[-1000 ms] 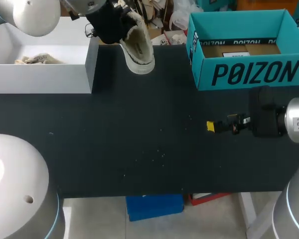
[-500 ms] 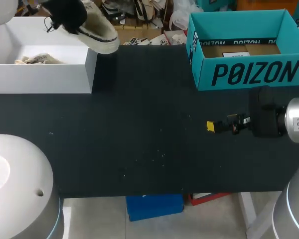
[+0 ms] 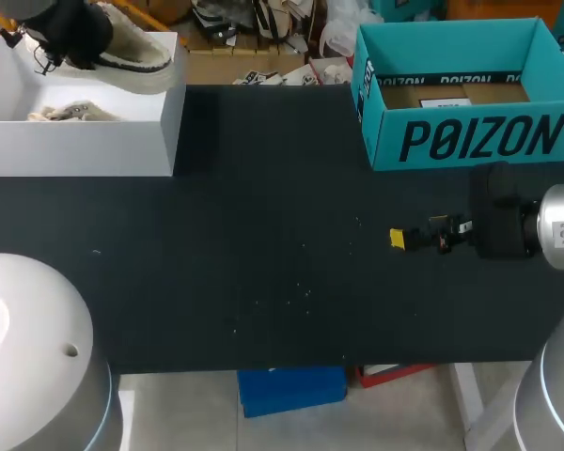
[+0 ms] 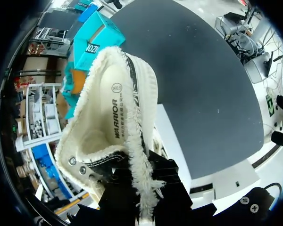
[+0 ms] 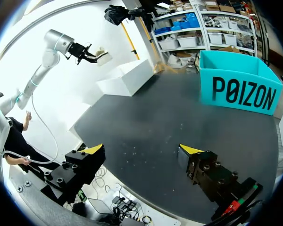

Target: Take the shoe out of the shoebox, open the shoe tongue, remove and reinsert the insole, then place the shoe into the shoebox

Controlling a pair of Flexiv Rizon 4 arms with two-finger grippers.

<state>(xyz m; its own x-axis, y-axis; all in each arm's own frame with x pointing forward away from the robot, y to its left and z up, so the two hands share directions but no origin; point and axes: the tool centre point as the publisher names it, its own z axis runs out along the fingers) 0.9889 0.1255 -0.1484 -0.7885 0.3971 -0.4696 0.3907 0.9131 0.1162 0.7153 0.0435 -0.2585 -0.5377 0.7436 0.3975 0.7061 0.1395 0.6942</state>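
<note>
Shoe [image 3: 132, 52], cream and fuzzy, hangs over the far edge of the white shoebox [image 3: 164, 122] at the table's [image 3: 263, 235] 11 o'clock, clamped by the left fingers [image 4: 169, 186]. Right fingers [image 5: 191, 149] spread wide, holding nothing, above the table at 3 o'clock, near the teal box [image 3: 470, 141].

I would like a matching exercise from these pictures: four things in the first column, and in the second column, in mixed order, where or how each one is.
Things:
1. shoe
2. white box
3. teal box
4. right hand

Place or state:
A. open, holding nothing
B. far right of the table
C. gripped by the left hand
D. far left of the table

Pairs: 1-C, 2-D, 3-B, 4-A.
</note>
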